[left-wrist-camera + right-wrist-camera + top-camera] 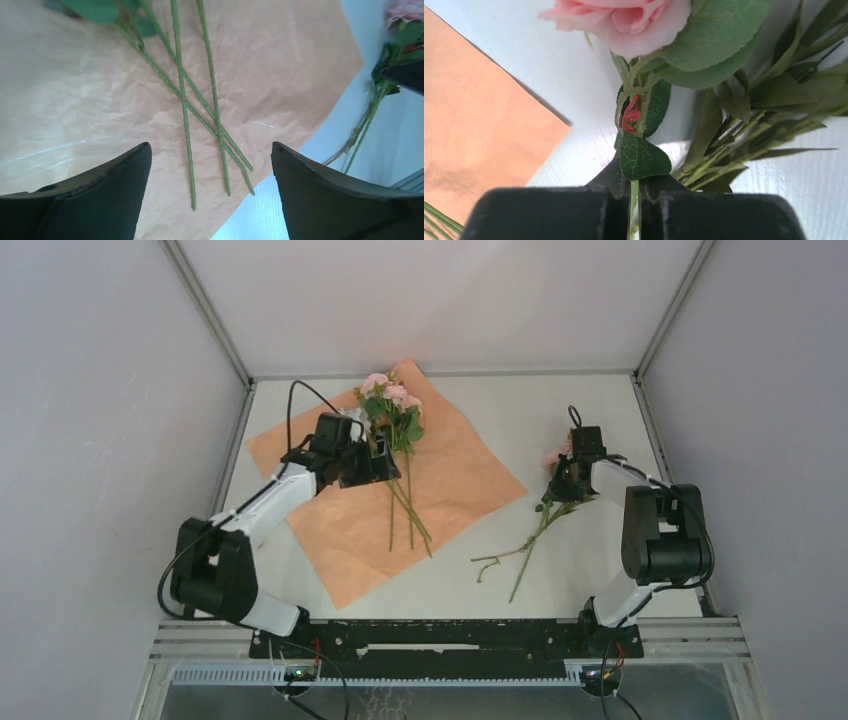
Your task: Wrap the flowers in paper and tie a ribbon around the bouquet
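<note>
A peach-tan sheet of paper (470,480) lies flat on the white tabletop (560,410), left of centre and turned so that its corners point far, near, left and right; it shows light crinkles. On it rests the first bunch of flowers (395,400), its pink blooms and green leaves close to the far corner and its long thin stems running toward the near edge, where they cross each other and fan out slightly. The stem tips end just short of the paper's near-right edge. The left claw (375,455) hangs just left of this bunch, at the level of the leaves, with its dark fingers (100,200) spread wide. Nothing is between them, and in the left wrist view the bare stems lie on the paper below the gap. To the right of the paper, apart from it, the second bunch of flowers (545,515) lies on the bare tabletop with its blooms pointing far and its stems trailing toward the near left. The right claw (562,480) is down at the leafy upper part of this bunch. In the right wrist view its fingers (549,215) are pressed together on one thin green stem, pinching it just below a leaf, with a pink rose directly beyond.
</note>
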### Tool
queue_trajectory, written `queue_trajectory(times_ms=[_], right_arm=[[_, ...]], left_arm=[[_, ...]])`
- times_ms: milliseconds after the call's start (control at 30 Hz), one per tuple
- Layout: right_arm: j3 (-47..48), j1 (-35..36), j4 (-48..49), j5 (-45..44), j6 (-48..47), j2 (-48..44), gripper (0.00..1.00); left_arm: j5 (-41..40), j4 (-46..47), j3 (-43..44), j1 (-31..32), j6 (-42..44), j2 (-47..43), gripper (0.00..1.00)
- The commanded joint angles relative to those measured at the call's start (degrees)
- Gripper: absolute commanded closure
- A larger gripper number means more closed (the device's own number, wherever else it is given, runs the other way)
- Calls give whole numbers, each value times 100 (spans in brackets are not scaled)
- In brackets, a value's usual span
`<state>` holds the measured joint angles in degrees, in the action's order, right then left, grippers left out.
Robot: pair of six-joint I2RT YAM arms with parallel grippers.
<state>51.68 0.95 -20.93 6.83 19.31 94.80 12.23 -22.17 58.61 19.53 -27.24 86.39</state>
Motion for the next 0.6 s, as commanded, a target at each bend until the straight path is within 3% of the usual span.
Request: queue_trajectory(times_ms=[0, 100, 233, 333, 467, 567], right_arm=[[371, 35, -585, -433, -304, -490, 100], [867, 33, -1110, -646, -400, -1272, 100], [1650, 153, -1701, -1262, -609, -2403, 100], [2123, 276, -1858, -1160, -675, -3111, 100], [1990, 671, -799, 225, -25, -3886, 100], [1882, 1817, 296, 240, 284, -3602, 100]], left_arm=[[-438, -77, 637, -2, 1117, -955, 4], [-903, -102, 835, -89, 1946, -1343, 0], [-574, -511, 915, -749, 2351, -1414, 0], [-435, -682, 750, -1326, 2574, -1419, 0], [-473, -760, 503, -1879, 3006, -1461, 0], [-433, -856, 382, -2234, 3200, -1451, 0]])
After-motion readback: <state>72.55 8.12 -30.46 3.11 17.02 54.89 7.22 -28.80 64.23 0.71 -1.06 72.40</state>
